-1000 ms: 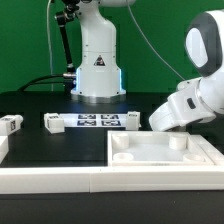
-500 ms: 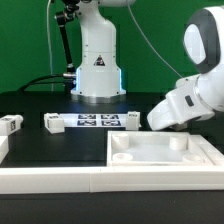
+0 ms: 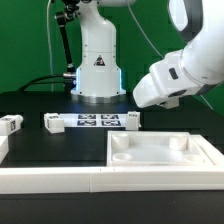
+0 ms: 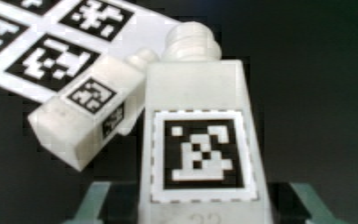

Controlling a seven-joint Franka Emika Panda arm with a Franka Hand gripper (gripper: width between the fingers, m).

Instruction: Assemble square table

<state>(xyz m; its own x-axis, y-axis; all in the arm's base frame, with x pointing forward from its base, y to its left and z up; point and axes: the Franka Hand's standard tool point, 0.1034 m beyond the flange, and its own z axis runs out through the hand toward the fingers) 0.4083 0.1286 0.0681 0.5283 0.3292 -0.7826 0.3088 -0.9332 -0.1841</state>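
Hand grips leg; second leg just beside, marker board beyond

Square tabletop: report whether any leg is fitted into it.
None fitted. The square tabletop lies recessed face up, its visible corner sockets bare; one table leg is held in the gripper.

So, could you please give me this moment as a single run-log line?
gripper: shut on leg | second leg: lying beside marker board | tabletop: no legs fitted yet
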